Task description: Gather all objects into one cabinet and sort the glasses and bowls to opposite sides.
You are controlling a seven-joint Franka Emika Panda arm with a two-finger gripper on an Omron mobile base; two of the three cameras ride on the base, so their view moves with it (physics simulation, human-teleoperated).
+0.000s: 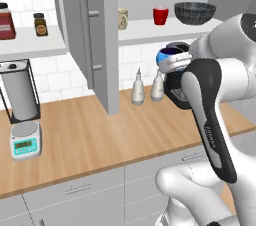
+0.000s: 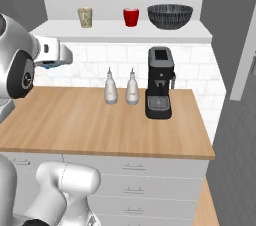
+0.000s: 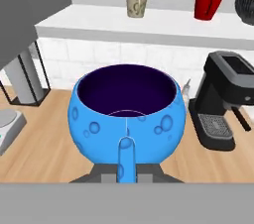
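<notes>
One blue bowl [image 3: 127, 119] gripped; two cups [image 2: 131, 17], one grey bowl [image 2: 170, 16] shelved.

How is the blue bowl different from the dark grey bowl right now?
The blue bowl is glossy with a dark inside and is held in the claw above the counter; the dark grey bowl is ribbed like a basket and stands on the white shelf. The blue bowl looks smaller. Both are round and upright.

A wooden counter [image 2: 100, 120] runs beneath the white tiled wall [image 2: 200, 65]; light-grey drawers [image 2: 140, 175] sit below the counter.
</notes>
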